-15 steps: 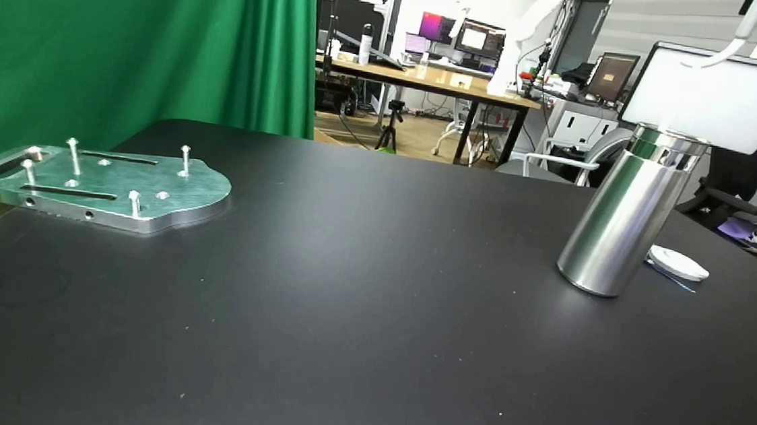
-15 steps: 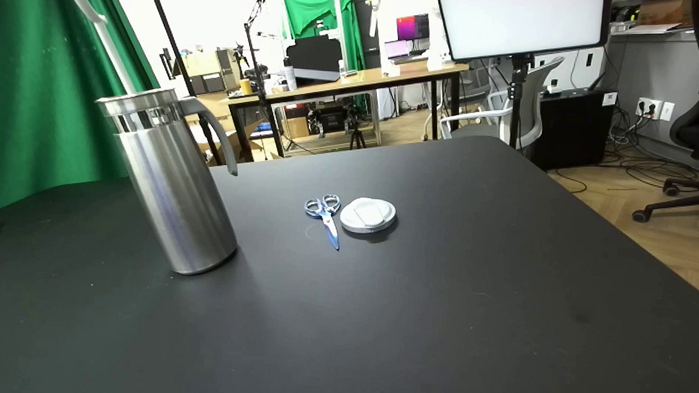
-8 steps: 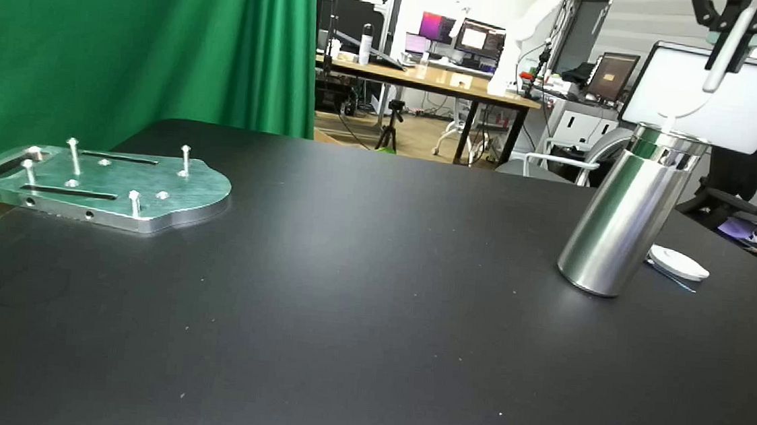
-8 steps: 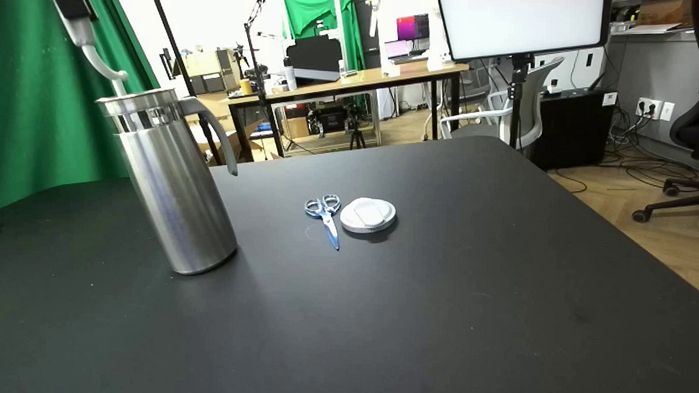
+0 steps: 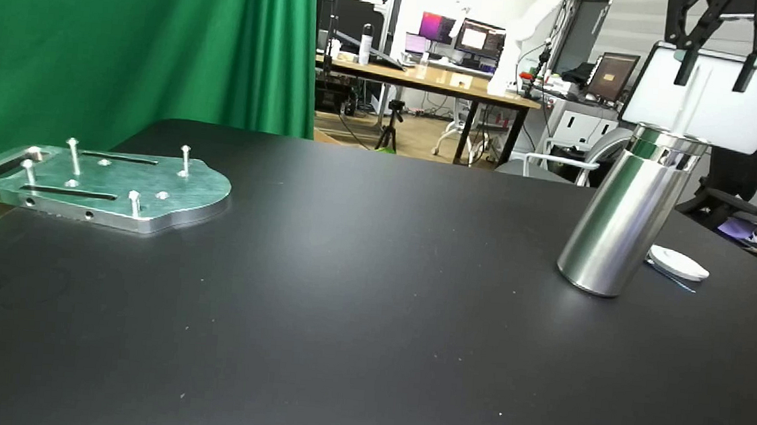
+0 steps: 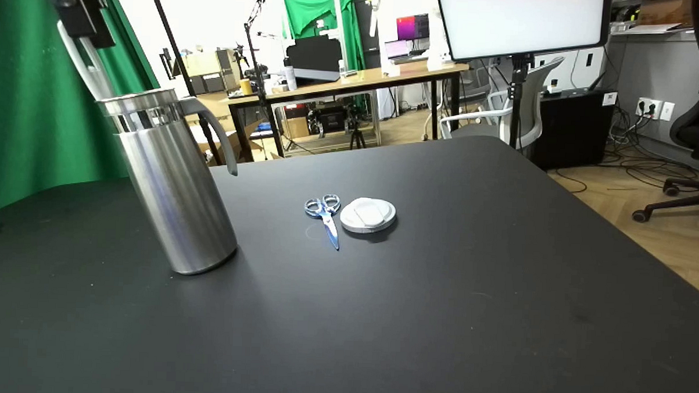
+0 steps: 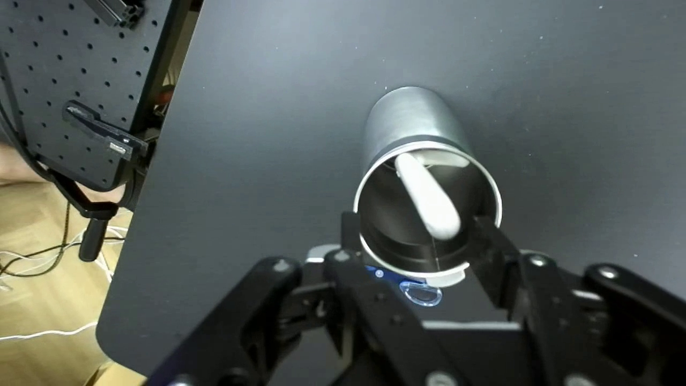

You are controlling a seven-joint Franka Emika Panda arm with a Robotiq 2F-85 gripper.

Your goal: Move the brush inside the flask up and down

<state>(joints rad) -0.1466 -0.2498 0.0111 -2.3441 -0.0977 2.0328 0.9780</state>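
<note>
The steel flask [image 5: 624,218] stands on the black table and shows in both exterior views [image 6: 178,190]. Its open mouth faces me in the wrist view [image 7: 360,187]. The white brush [image 5: 690,102] leans inside the flask with its handle sticking out of the mouth; it also shows in the wrist view [image 7: 429,198]. The brush head is hidden in the flask. My gripper [image 5: 711,83] is open above the flask mouth. Its fingers stand apart on either side of the handle end in the wrist view [image 7: 418,221], and neither seems to touch it.
A white lid [image 6: 368,214] and blue scissors [image 6: 327,222] lie beside the flask. The flask's grey handle [image 6: 215,128] points toward their side. A metal plate with upright bolts [image 5: 117,185] lies at the table's far end. A perforated board with a clamp [image 7: 80,69] adjoins the table edge.
My gripper came down into view shut on the brush, lowering it into the flask. Now it has opened and let go, and the handle has shifted and leans in the mouth. The flask stayed put.
</note>
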